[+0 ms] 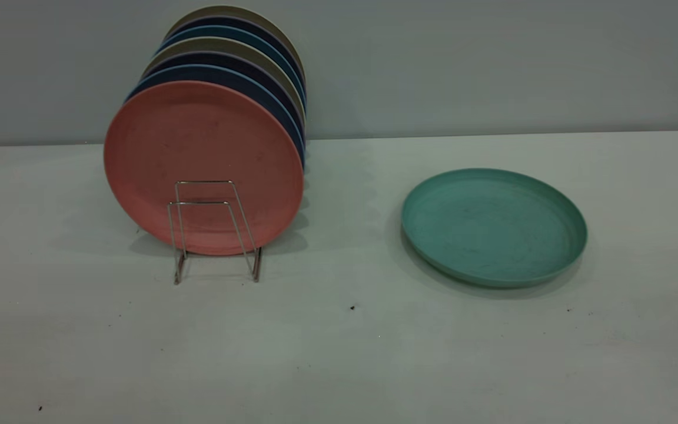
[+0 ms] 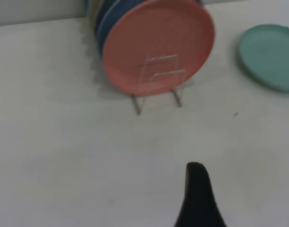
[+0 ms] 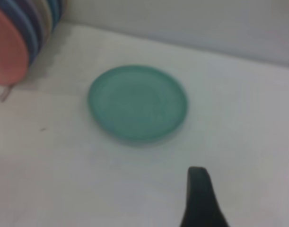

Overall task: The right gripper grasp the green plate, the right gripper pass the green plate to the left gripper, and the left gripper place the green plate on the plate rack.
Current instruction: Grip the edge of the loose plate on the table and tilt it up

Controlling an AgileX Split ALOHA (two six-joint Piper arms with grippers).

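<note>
On the table (image 1: 339, 353) right side, green plate (image 1: 494, 226) lies flat, untouched, well apart from the rack (image 1: 214, 229), which holds a pink plate (image 1: 203, 165) and blue ones upright. Step one not begun. Right gripper (image 3: 201, 203) hovers short of the plate, only one dark finger visible; left gripper (image 2: 197, 201) faces the rack. Jaws' state on both: cannot tell. Next: right arm reaches for the plate's rim.

The pale grey-white table (image 1: 339, 353) carries two things directly. The green plate (image 1: 494, 227) lies flat on it, rim up, toward the right side. Well apart to its left stands the plate rack (image 1: 214, 232), its wire feet on the tabletop. A few small dark specks (image 1: 352, 307) dot the near surface.
</note>
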